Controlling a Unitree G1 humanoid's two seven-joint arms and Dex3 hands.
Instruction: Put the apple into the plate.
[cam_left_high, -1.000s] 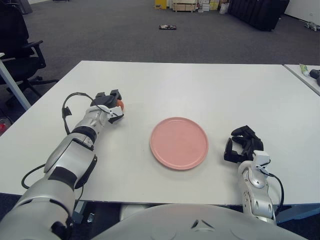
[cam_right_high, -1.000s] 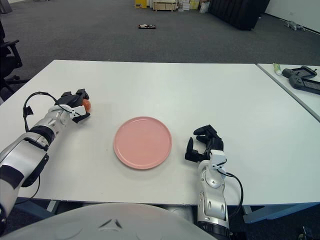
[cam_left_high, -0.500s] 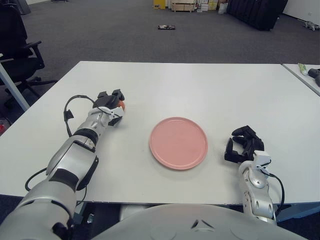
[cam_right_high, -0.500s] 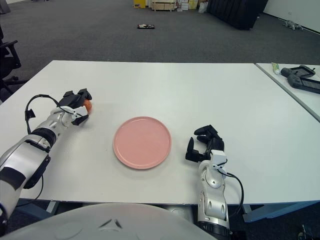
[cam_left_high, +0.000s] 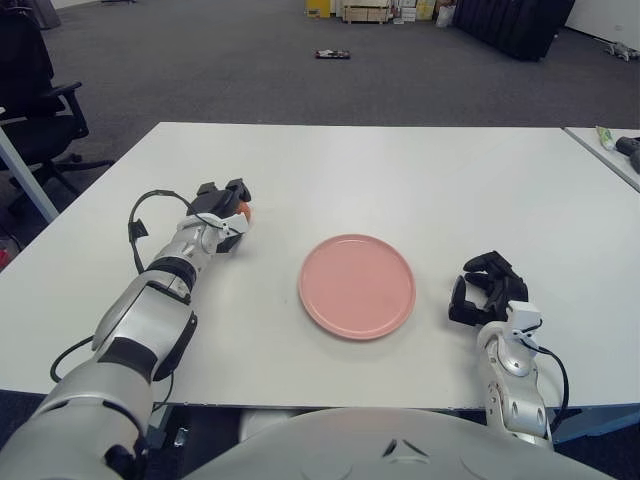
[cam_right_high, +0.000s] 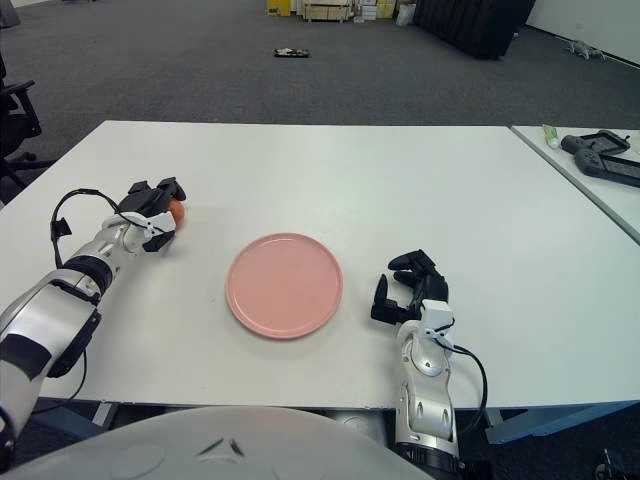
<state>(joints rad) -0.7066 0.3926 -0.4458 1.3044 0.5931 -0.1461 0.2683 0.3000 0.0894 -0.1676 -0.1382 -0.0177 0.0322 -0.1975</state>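
The left hand (cam_left_high: 222, 205) grasps the apple (cam_left_high: 243, 210) only partially; the fruit may slip before reaching the plate (cam_left_high: 358, 285) to its right.

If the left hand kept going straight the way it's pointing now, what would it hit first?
Nothing, most likely: the left hand, fingers closed on the apple, points up and away across bare table, missing the pink plate.

Bare table (cam_left_high: 330, 175) lies between my left hand (cam_left_high: 222, 210) near the left edge and the plate (cam_left_high: 357, 285) mid-table.
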